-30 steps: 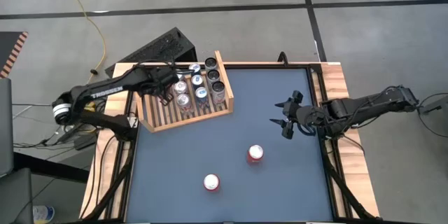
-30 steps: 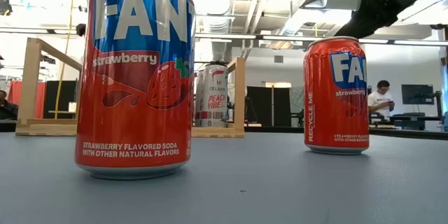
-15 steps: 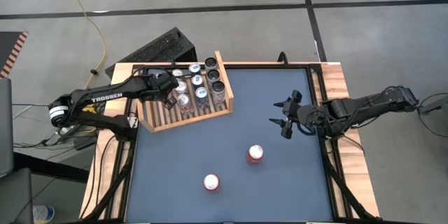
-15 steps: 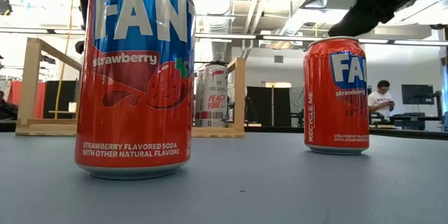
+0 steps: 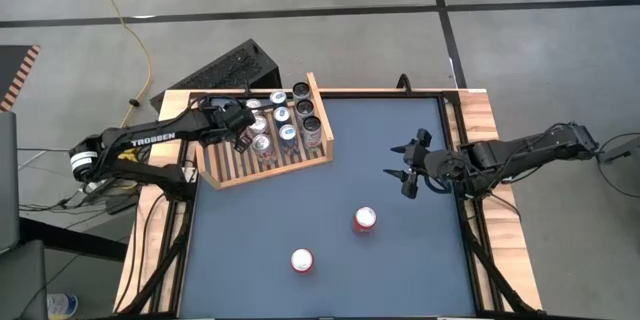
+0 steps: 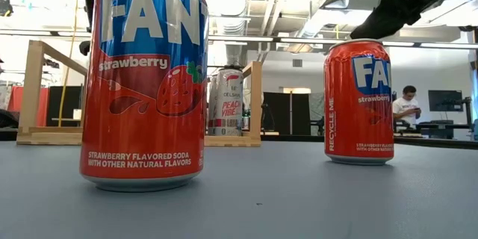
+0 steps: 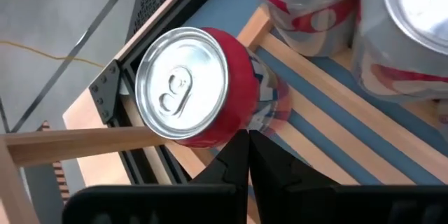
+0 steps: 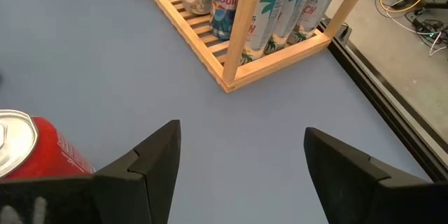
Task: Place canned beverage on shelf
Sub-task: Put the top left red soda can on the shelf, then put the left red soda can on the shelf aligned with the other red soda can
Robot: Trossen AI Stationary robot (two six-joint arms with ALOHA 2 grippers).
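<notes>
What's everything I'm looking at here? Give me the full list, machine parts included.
table: one, dark blue top with wood border, under both arms
shelf: one, light wood, slatted, table corner by the left arm
cans in the shelf: several, silver, blue and red, upright in rows; exact count unclear
loose cans: two, red strawberry soda, upright on the table, apart
black ridged box: one, black, on the floor beyond the shelf
cable: one, yellow, on the floor
person: one, far back in the room
left gripper: one, dark, shut, empty, over the shelf
right gripper: one, dark, open, empty, above the table's right side
</notes>
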